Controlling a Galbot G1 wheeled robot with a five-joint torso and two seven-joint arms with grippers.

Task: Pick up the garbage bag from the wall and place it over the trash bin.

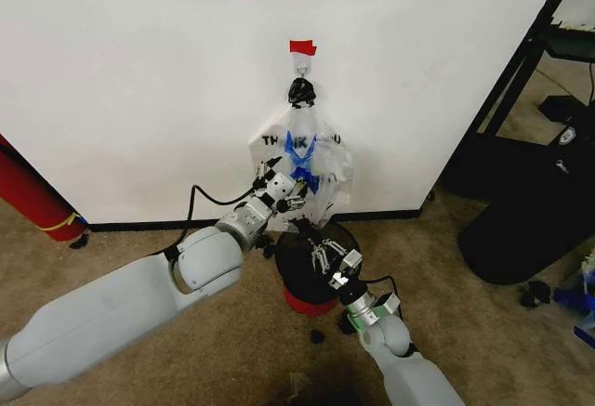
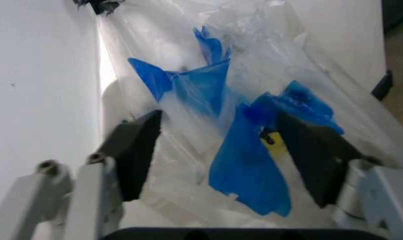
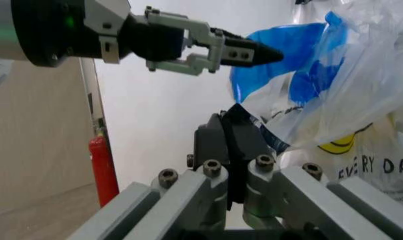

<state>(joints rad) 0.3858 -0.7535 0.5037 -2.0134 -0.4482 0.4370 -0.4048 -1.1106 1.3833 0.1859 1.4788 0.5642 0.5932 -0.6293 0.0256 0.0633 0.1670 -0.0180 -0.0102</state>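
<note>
Arm shells: smooth light-grey rounded housings on both arms; bulbous joint on the left forearm
Cable: black lead looping from the left arm shell to the wrist
Left claw [image 1: 279, 186]: silver linkage bars; black wedge-shaped finger pads [image 2: 136, 150]; round pivot pins
Right claw [image 1: 321, 253]: black pads; grey links with socket-head screws; green light at wrist

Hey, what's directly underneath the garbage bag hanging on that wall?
The trash bin stands below the garbage bag, by the black baseboard. The right gripper hovers over its dark opening. The bin's inside bottom can't be seen.
</note>
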